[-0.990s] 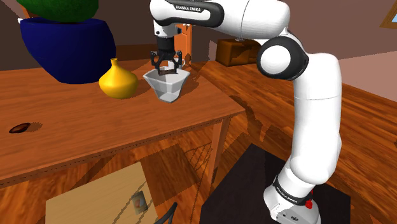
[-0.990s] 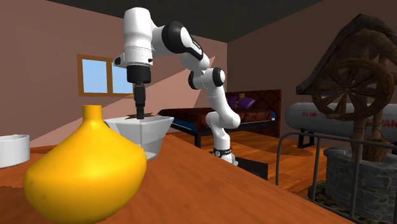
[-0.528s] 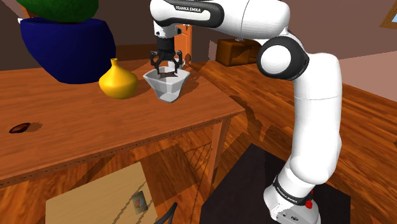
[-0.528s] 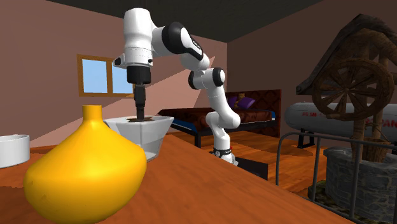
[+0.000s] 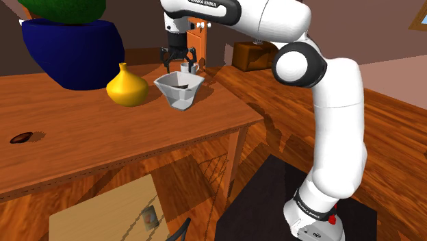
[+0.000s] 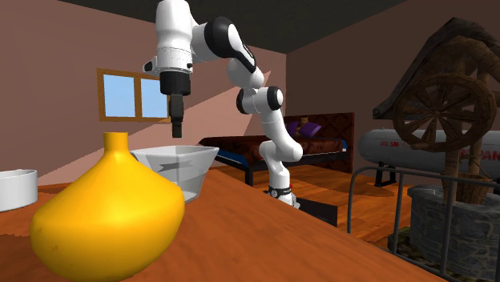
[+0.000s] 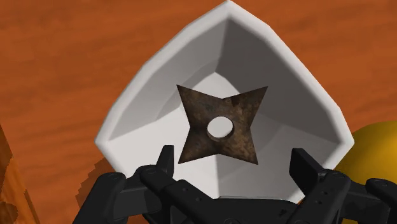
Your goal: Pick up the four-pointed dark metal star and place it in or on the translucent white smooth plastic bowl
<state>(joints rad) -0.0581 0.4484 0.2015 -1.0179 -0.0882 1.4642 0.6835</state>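
Note:
The dark four-pointed star (image 7: 221,125), with a round hole in its middle, lies flat inside the white angular bowl (image 7: 159,63). The bowl (image 5: 181,96) stands on the wooden table, and the star (image 5: 183,86) is a dark spot within it. My gripper (image 5: 179,64) hangs straight above the bowl, open and holding nothing. In the wrist view the gripper (image 7: 233,162) has its two black fingers set wide apart, clear of the star. From the second exterior view the gripper (image 6: 175,136) is a short way above the bowl's rim (image 6: 176,152).
A yellow vase (image 5: 126,85) stands close beside the bowl, toward the shoulder view's left. Behind it is a large blue pot (image 5: 72,51). A small dark object (image 5: 20,137) lies near the table's left end. A low white dish (image 6: 18,188) sits beyond the vase.
The gripper opened and let go of the star, which now rests in the bowl. The hand has risen from inside the bowl to above its rim.

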